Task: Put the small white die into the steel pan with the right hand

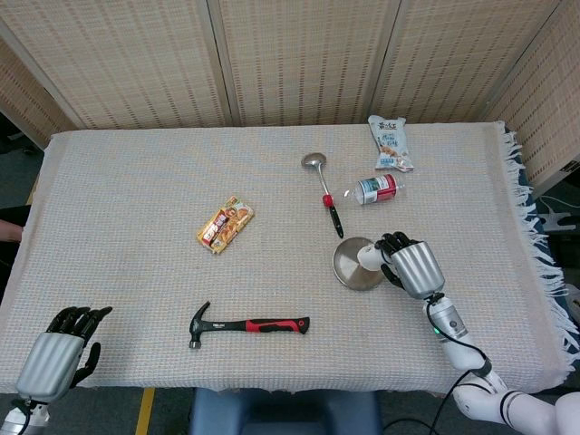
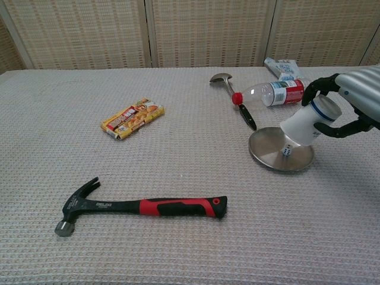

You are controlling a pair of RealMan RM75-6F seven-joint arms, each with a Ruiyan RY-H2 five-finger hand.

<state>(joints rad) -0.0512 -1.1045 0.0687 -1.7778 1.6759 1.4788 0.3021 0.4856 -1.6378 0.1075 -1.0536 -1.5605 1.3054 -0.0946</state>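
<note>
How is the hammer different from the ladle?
The hammer lies near the table's front edge, crosswise; the ladle lies farther back, beside the steel pan, running front to back. The hammer has a dark clawed head and a long red-and-black grip. The ladle has a shiny round bowl, a thin stem and a black handle. Both lie flat, untouched.

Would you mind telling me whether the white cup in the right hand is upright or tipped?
Tipped: in the chest view the white cup slants mouth-down toward the steel pan, held by the right hand. The die lies in the pan.
</note>
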